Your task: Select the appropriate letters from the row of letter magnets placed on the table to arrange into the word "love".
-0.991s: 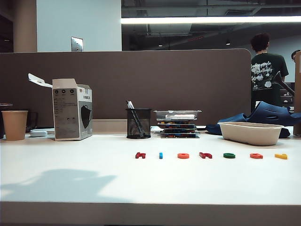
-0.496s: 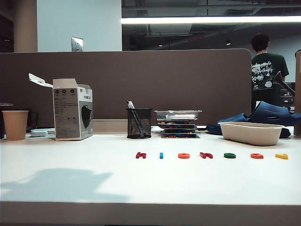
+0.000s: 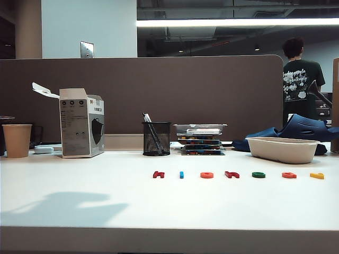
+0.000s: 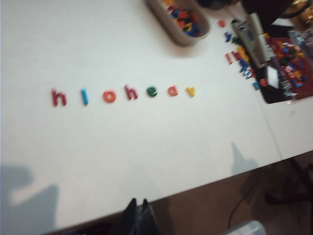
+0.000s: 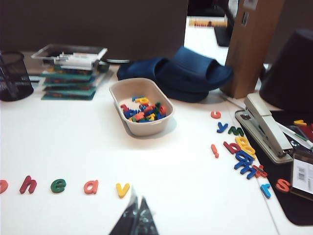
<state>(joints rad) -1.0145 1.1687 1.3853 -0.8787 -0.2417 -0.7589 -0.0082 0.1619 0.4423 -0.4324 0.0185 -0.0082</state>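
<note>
Seven letter magnets lie in a row on the white table [image 3: 79, 174]: dark red h [image 3: 158, 174], blue l [image 3: 181, 174], orange o [image 3: 207, 175], second dark red h [image 3: 231, 174], green e [image 3: 258, 174], orange-red a [image 3: 289, 175], yellow v [image 3: 317, 175]. The left wrist view shows the whole row, from the h [image 4: 58, 97] to the v [image 4: 190, 91]. My left gripper [image 4: 138, 201] is shut and empty over the table's front edge, far from the row. My right gripper [image 5: 138, 197] is shut and empty, hovering high above the table. Neither gripper appears in the exterior view.
A beige tray [image 3: 282, 150] of loose letters stands behind the row's right end. A mesh pen holder [image 3: 156, 138], stacked cases [image 3: 200, 138], a carton [image 3: 81, 123] and a paper cup [image 3: 16, 140] line the back. Scattered letters [image 5: 242, 152] and a stapler [image 5: 266, 127] lie far right.
The letters lie where they were. The arm's shadow on the left of the table has changed shape slightly.
</note>
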